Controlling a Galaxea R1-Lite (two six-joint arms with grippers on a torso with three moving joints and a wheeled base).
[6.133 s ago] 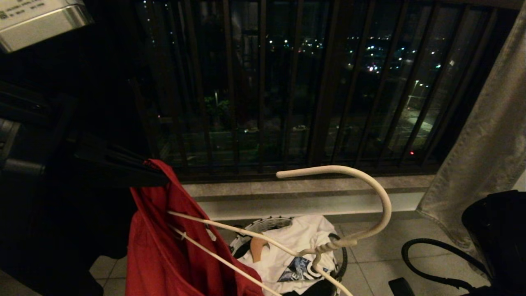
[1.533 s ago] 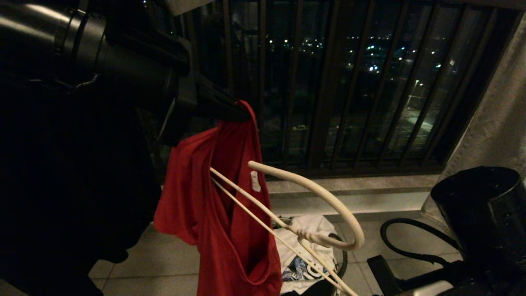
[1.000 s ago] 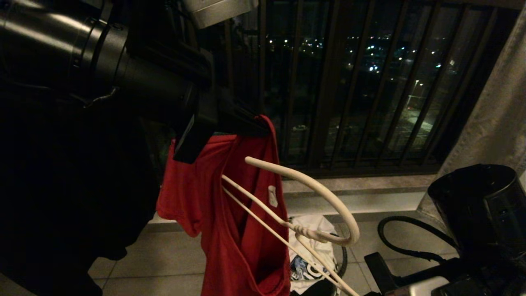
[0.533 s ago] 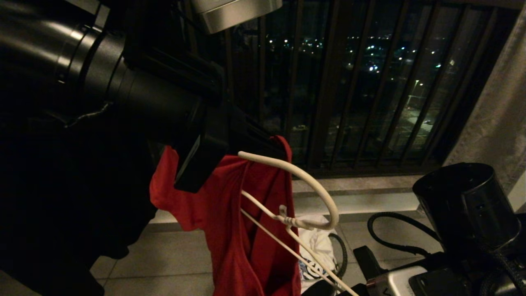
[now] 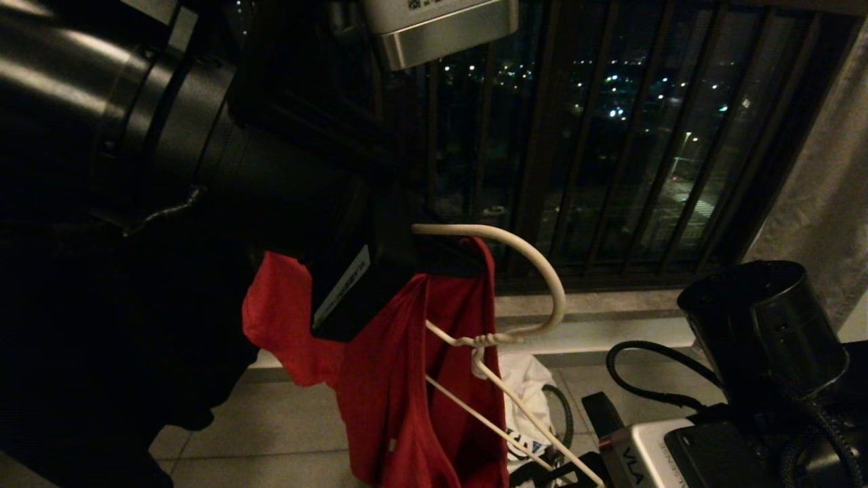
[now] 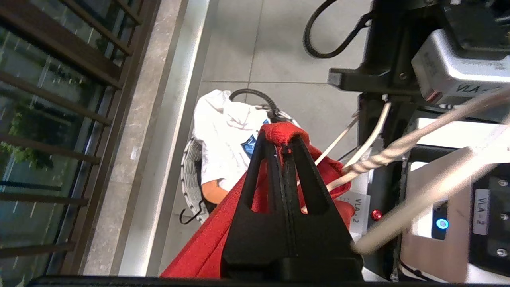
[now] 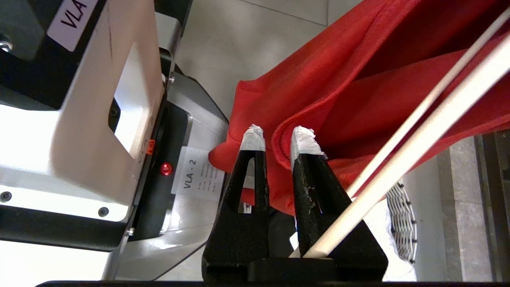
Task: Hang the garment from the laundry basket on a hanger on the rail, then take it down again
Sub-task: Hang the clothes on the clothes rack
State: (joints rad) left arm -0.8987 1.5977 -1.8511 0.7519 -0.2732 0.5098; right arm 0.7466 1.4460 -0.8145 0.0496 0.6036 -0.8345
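Since a second ago the left claw (image 6: 283, 145) has carried the red shirt (image 5: 407, 379) rightward and lower in the head view, toward the hanger (image 5: 522, 298), whose hook now curves just past the pinched fold. Its jaws are shut tight on a bunched edge of the shirt, which hangs down from it above the tiled floor (image 6: 235, 48). At the lower right, the right claw (image 7: 277, 139) is narrowly parted, with a fold of red cloth between its white-taped tips and the hanger's thin white bar lying against one finger near its base. Below the shirt sits the laundry basket (image 6: 190, 159), holding a white shirt (image 6: 223, 131). Dark railing bars (image 5: 610, 135) stand behind.
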